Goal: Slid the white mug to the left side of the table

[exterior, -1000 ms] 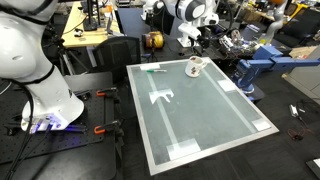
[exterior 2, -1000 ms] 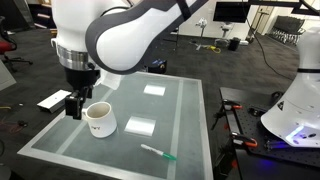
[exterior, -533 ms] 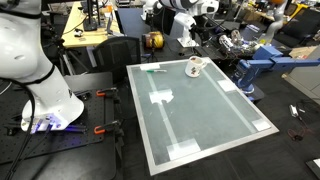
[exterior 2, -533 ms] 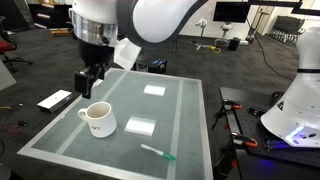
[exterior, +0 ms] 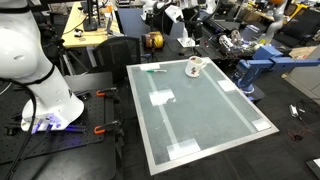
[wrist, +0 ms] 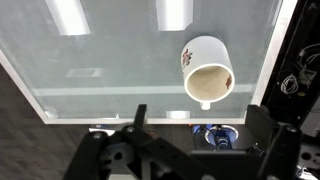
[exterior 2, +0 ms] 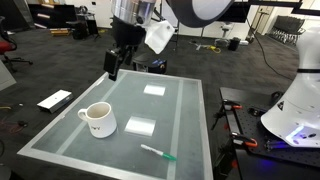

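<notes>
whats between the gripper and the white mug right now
Nothing. In an exterior view only bare table top shows between the gripper and the white mug.

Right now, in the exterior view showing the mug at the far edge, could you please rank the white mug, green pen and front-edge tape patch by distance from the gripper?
1. white mug, far edge, near the gripper.
2. green pen, far-left corner.
3. tape patch, front edge.
</notes>
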